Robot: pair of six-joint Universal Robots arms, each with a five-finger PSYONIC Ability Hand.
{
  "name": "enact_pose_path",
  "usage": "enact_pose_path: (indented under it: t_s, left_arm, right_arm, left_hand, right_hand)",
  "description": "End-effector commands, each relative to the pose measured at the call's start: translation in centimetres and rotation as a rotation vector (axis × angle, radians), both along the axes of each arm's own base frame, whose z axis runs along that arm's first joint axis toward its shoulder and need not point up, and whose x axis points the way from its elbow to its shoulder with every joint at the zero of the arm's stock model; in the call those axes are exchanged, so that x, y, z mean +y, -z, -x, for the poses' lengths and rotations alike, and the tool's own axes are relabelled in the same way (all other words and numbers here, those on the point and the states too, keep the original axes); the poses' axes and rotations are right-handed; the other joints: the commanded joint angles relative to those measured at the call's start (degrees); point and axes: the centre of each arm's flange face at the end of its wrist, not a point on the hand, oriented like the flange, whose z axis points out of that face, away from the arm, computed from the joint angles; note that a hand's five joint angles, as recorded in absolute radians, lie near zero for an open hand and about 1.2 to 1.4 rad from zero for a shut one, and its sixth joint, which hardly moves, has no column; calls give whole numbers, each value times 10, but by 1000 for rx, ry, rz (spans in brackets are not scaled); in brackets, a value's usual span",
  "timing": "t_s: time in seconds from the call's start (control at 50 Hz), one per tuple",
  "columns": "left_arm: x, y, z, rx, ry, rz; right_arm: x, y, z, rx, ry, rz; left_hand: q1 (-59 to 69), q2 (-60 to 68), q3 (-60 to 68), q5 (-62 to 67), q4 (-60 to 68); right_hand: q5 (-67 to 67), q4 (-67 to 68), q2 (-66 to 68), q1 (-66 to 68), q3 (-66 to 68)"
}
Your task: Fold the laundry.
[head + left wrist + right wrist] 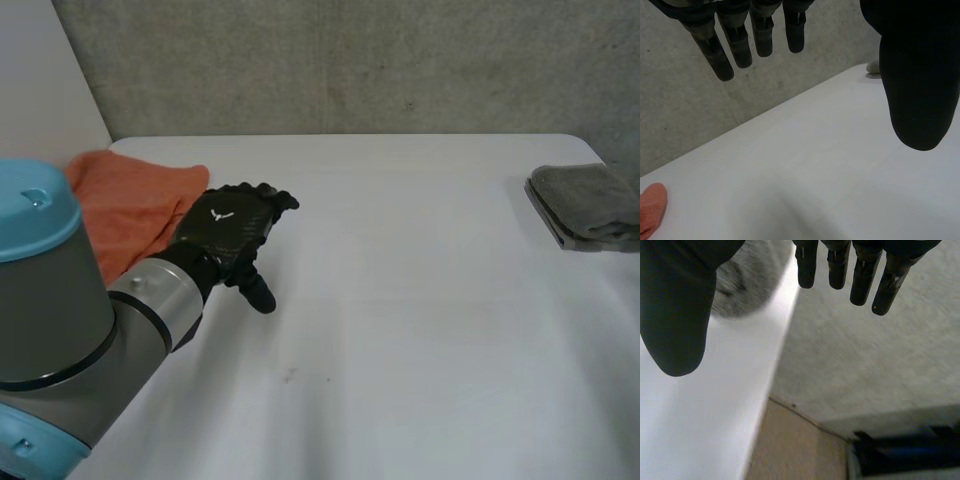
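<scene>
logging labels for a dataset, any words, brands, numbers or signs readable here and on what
No words, numbers or brand names are readable.
One sign: a small white mark, not letters, on the back of the left hand.
The orange cloth, grey folded cloth and table bear none.

Illumination was soft and even across the smooth white tabletop (420, 300), which showed a flat, matte brightness. The rough grey concrete wall (350, 60) was uniformly lit. The folded grey towel (590, 205) threw a narrow, faint shadow. The black left hand (920, 75) and black right hand (675, 305) appeared as dark, underlit shapes.
</scene>
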Motion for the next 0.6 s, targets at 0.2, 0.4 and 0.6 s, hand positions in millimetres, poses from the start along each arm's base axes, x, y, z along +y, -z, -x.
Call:
enact_pose_path:
  t_s: [0.2,0.4,0.6]
  left_arm:
    - [-31,-26,-31,44,-127,85]
    - [-89,-39,-81,49,-325,162]
    - [-171,11,-148,-162,-507,106]
  right_arm:
    - [48,-129,-46,-46,-82,277]
    - [148,-150,-176,-392,-597,335]
    - [268,-91,-277,-486,-976,149]
  left_hand:
    - [-17,-14,-18,-12,-13]
    - [-23,-19,-23,-17,-18]
    - [-24,-21,-25,-19,-20]
  right_hand:
    - [-37,-32,-24,-6,-21]
    - [-37,-32,-24,-6,-21]
    - [-37,-32,-24,-6,-21]
